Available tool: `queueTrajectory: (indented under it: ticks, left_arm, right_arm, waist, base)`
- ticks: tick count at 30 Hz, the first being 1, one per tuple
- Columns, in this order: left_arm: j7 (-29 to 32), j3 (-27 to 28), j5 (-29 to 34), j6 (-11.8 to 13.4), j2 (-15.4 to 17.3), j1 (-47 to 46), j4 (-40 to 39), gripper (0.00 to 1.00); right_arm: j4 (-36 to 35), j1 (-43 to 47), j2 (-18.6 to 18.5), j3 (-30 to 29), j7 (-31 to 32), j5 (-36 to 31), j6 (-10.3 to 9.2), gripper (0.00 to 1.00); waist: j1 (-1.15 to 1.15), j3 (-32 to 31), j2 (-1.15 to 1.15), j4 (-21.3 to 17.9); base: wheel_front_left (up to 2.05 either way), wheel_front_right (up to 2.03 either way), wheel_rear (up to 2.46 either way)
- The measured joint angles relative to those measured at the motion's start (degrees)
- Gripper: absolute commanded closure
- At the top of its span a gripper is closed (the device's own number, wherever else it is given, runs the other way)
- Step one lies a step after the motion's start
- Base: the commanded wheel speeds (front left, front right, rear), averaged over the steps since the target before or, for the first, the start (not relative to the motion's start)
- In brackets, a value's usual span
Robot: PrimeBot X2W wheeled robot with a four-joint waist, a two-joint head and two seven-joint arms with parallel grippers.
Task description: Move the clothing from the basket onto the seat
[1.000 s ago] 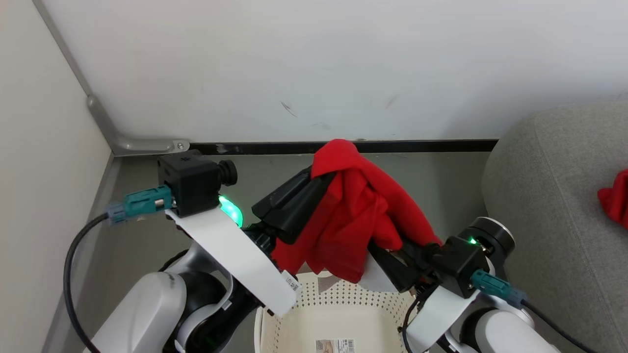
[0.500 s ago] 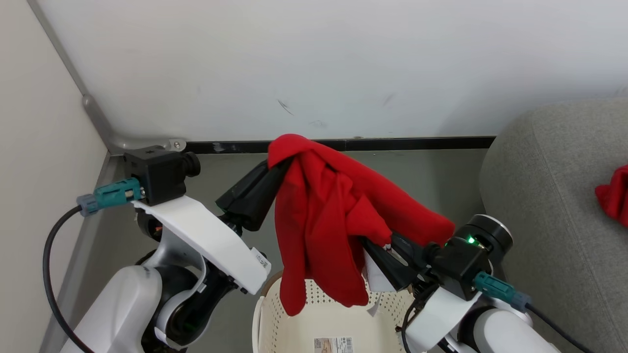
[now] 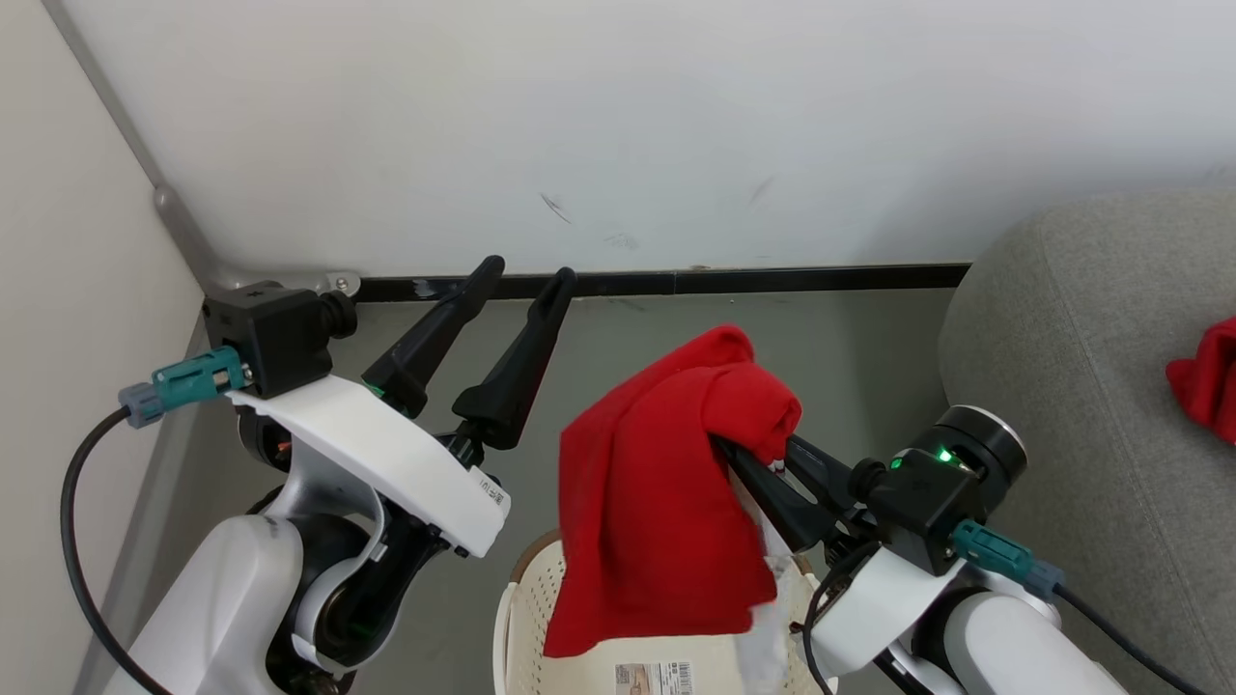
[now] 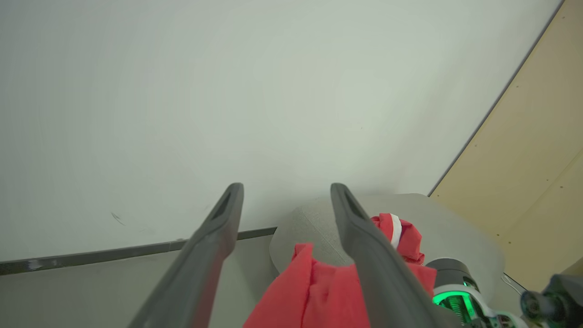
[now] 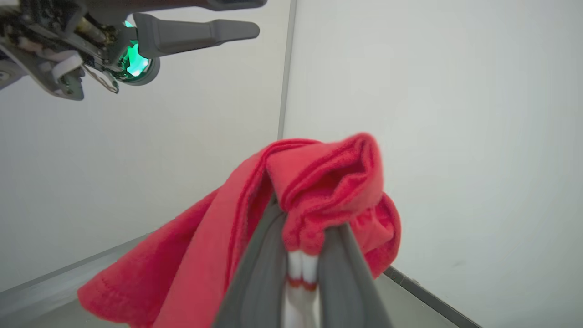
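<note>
Nothing legible here. The sticker (image 3: 657,679) on the floor of the basket (image 3: 529,603) shows a barcode and print, too small to read. The small white label (image 3: 492,497) on my left forearm (image 3: 367,434) has tiny marks, also unreadable.

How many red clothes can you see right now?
2. One red garment hangs from the right gripper above the basket. The other red garment lies on the grey seat, at the head view's right edge. More could be hidden in the basket.
</note>
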Motion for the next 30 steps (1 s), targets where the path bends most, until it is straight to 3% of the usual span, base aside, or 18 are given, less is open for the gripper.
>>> queueTrajectory:
  ticks: [16, 30]
  left_arm:
    - [-3.55, -2.53, 2.21, -4.5, 0.68, -0.01, -0.76, 0.0]
    - [-5.22, -5.13, 4.02, -6.64, 0.54, 1.27, 0.66, 0.0]
  right_arm:
    - [0.49, 0.01, 0.03, -2.4, -0.1, -0.16, 0.0, 1.0]
    - [0.7, 0.34, 0.26, -7.92, -0.1, -0.8, 0.0, 1.0]
  waist:
    - [0.0, -0.41, 0.0, -0.25]
    - [0.0, -0.94, 0.0, -1.53]
  base:
    - [0.0, 0.0, 0.0]
    - [0.0, 0.0, 0.0]
